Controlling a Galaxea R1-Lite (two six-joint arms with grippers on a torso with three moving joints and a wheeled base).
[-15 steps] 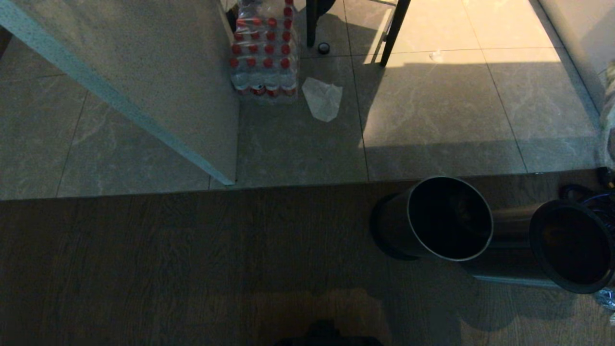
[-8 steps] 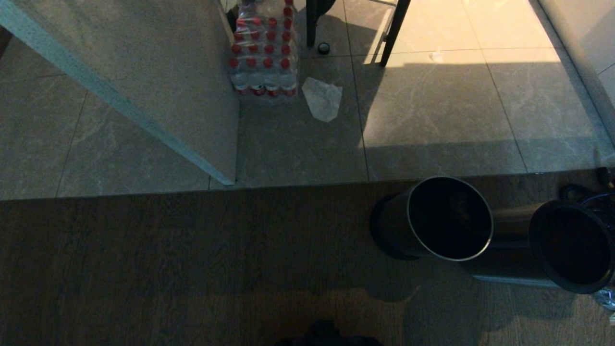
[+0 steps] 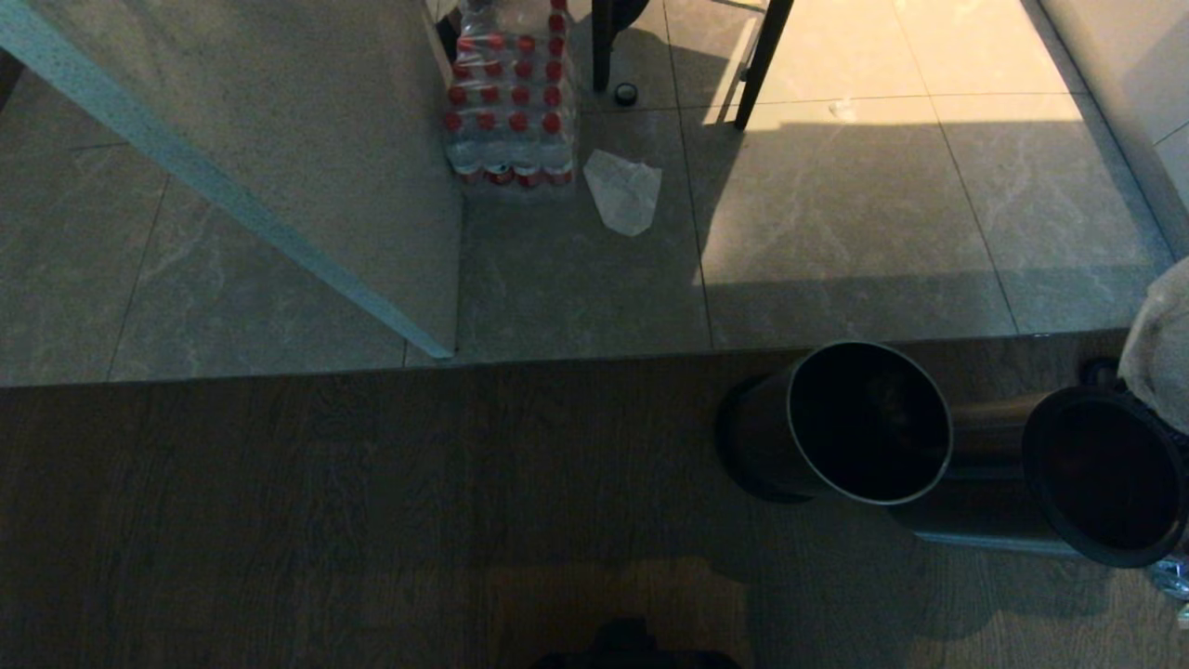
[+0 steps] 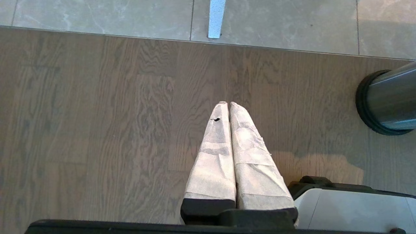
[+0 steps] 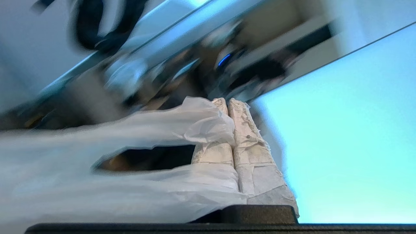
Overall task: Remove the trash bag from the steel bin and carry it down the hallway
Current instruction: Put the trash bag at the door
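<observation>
Plastic of the trash bag (image 5: 113, 169), thin and translucent white, is pinched between the fingers of the right gripper (image 5: 227, 101), which are pressed fully together on it; a loop handle gapes beside them and the rest of the film trails away across the right wrist view. In the head view a pale bundle at the far right edge, just above the black-rimmed bin, looks like the same bag (image 3: 1161, 348), though the gripper itself cannot be made out there. The steel bin (image 3: 841, 423) stands on the dark wooden floor (image 3: 372, 511) near its border with the tiles, its mouth dark and nothing visible inside. Touching or just beside it on the right is a second bin (image 3: 1101, 474) with a black rim. Beyond the border lies the glossy tiled floor (image 3: 836, 214), with a flat white scrap (image 3: 624, 190) just beside a shrink-wrapped pack of red-capped bottles (image 3: 509, 102), and two dark furniture legs (image 3: 762, 60) further back. The left gripper (image 4: 226, 103) hangs over bare wooden floor, well apart from the bins, its wrapped fingers shut against each other and holding nothing.
</observation>
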